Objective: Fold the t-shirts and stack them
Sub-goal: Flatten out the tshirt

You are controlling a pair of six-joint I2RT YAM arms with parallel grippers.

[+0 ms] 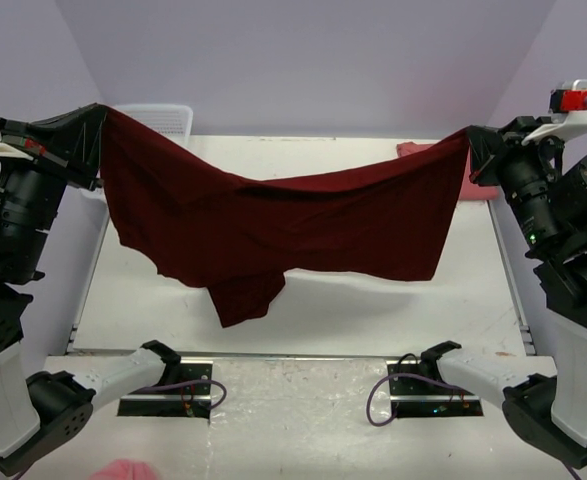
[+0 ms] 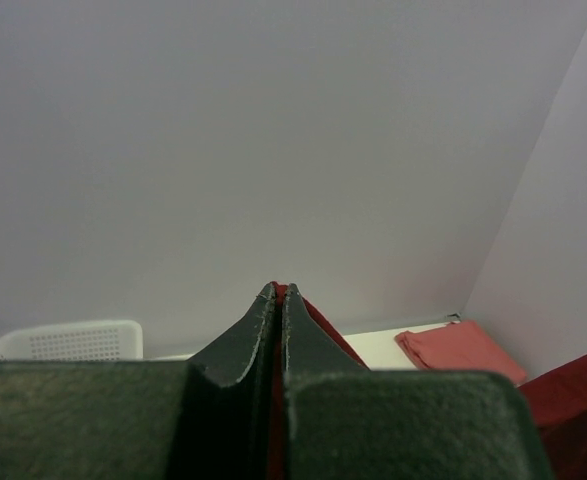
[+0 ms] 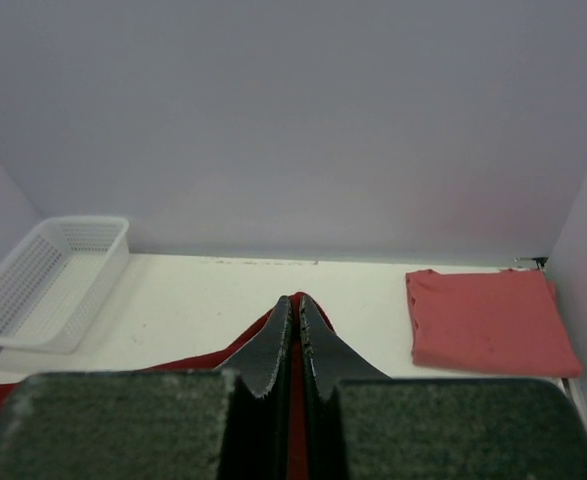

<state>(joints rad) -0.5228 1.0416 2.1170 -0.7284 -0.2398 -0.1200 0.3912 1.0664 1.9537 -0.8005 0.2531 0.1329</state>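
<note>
You have the maroon t-shirt [image 1: 273,225] strung up in the air between both arms. Your left hand [image 1: 100,113] is clenched on one top corner of it, over by the white mesh basket [image 1: 170,122]. Your right hand [image 1: 469,138] is pinched tight on the opposite corner, high at the right side. Both wrist views show red cloth squeezed between the closed fingers.

The shirt sags in the middle and hangs above the table [image 1: 373,300]. One flap droops lowest at the left of centre; you cannot tell whether it touches the surface.

The salmon t-shirt [image 3: 488,320] lies flat as a neat rectangle at the far right corner, well away from both hands and apparently already folded.

This looks like the spreading step before the fold. Your next move probably calls for bringing both hands down and forward together. Keep the top edge taut so the cloth lays out flat on the bare middle of the table without bunching.
</note>
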